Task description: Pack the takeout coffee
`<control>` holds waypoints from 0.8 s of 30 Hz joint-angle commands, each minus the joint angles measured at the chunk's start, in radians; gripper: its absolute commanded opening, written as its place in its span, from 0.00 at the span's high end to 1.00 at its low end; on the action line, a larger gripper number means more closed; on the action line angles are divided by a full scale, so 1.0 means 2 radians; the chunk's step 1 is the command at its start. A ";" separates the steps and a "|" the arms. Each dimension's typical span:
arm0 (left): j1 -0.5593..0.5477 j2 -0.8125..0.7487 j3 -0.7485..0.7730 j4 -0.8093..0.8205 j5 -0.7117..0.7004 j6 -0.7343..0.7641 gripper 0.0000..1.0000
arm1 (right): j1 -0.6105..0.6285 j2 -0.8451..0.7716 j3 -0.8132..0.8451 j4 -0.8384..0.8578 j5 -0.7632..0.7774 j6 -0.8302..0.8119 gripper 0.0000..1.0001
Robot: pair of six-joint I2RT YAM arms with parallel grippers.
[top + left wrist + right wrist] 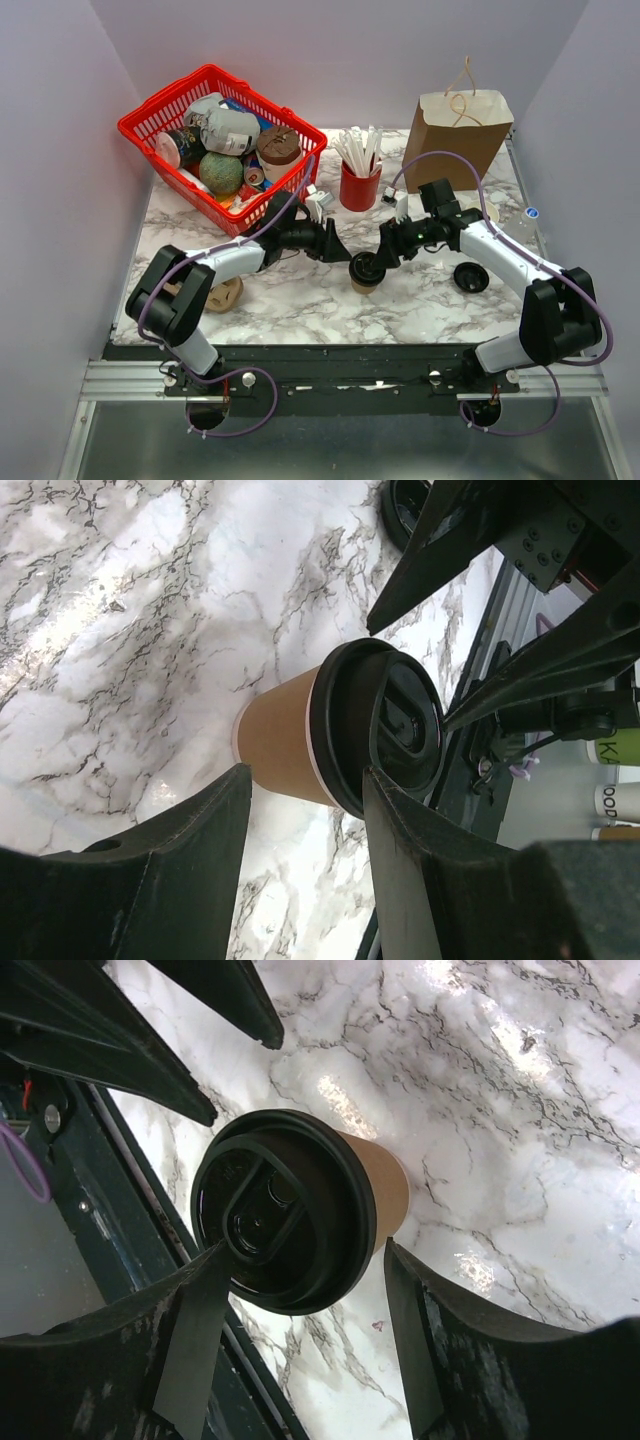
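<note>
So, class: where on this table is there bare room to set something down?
Bare marble in front of the takeout coffee, between the tan cup and the black lid. Crowded at the back: red basket, straw cup, paper bag.

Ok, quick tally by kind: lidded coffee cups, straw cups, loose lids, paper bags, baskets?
Lidded takeout coffee cup: 1
Red cup of straws: 1
Loose black lid: 1
Brown paper bag: 1
Red basket: 1
Total: 5
</note>
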 commanded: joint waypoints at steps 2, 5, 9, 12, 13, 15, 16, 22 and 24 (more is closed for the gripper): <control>-0.005 0.011 0.008 0.006 0.002 0.003 0.44 | 0.003 0.003 0.004 -0.004 -0.023 -0.008 0.28; -0.008 0.014 0.007 0.003 -0.002 0.007 0.44 | 0.003 0.005 -0.001 0.000 -0.021 -0.007 0.28; -0.011 0.022 0.010 0.000 -0.004 0.011 0.44 | 0.003 0.008 -0.009 0.010 -0.024 -0.004 0.28; -0.011 0.030 0.013 -0.004 -0.003 0.012 0.44 | 0.003 0.009 -0.016 0.020 -0.027 -0.003 0.29; -0.012 0.031 0.014 -0.006 -0.005 0.012 0.44 | 0.003 0.009 -0.020 0.022 -0.029 -0.004 0.30; -0.011 0.033 0.013 -0.007 -0.008 0.010 0.44 | 0.003 0.014 -0.023 0.022 -0.037 -0.006 0.34; -0.012 0.037 0.014 -0.007 -0.008 0.010 0.44 | 0.003 0.021 -0.021 0.017 -0.042 -0.009 0.36; -0.011 0.047 0.015 -0.002 -0.005 0.001 0.45 | 0.002 0.040 -0.032 0.014 -0.083 -0.034 0.48; -0.009 0.050 0.013 0.000 -0.008 -0.003 0.45 | 0.001 0.056 -0.027 0.004 -0.094 -0.038 0.50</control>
